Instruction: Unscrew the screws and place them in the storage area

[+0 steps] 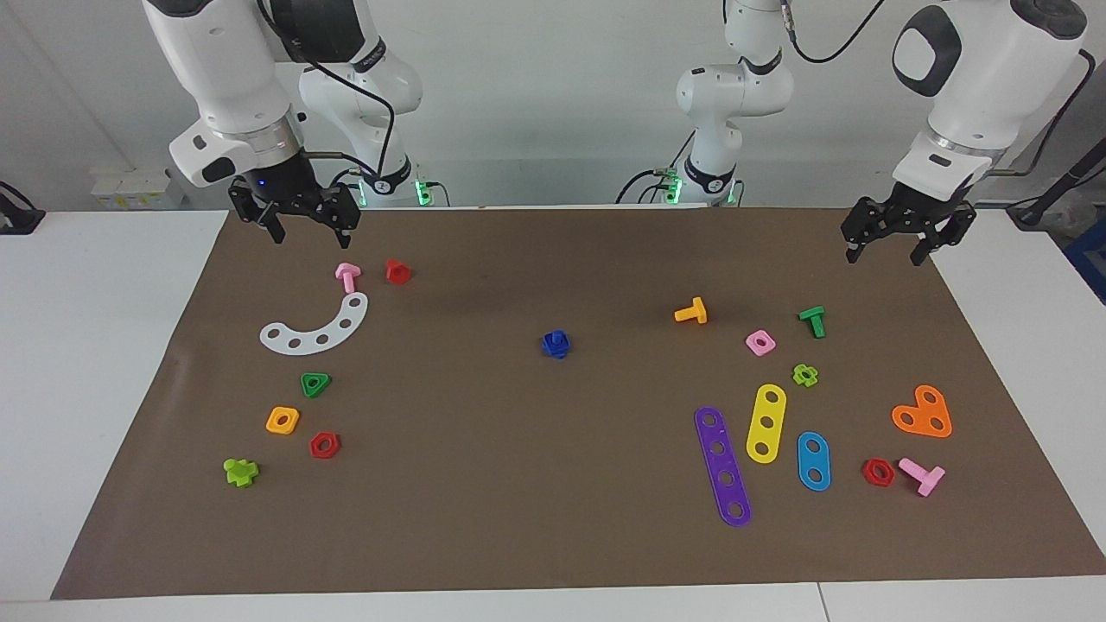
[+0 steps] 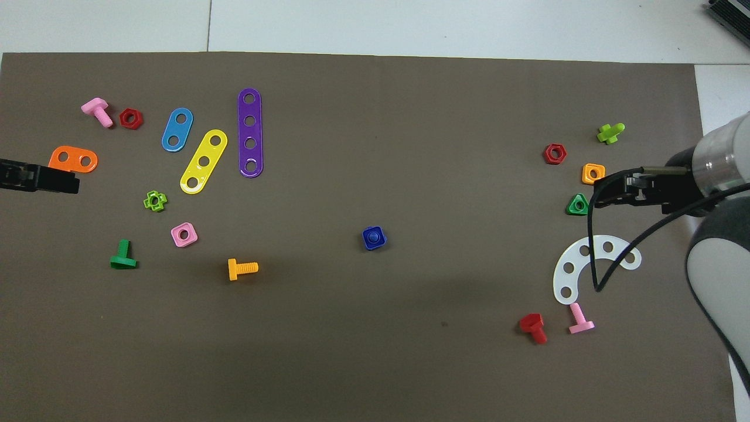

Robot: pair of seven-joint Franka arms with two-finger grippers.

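A dark-blue screw (image 1: 556, 344) sits in the middle of the brown mat (image 1: 536, 492), apparently seated in a blue square nut; it also shows in the overhead view (image 2: 374, 238). The mat (image 2: 410, 135) has bare stretches around it. My right gripper (image 1: 311, 231) is open and empty, raised over the mat's edge at the right arm's end, near a green nut. My left gripper (image 1: 886, 252) is open and empty, raised over the mat's edge at the left arm's end. Both are far from the screw.
At the right arm's end lie a white curved strip (image 1: 318, 328), a red bolt (image 1: 397, 271), and green, orange and red nuts. At the left arm's end lie purple (image 1: 722, 466), yellow and blue strips, an orange heart plate (image 1: 923, 413), and orange, green and pink bolts.
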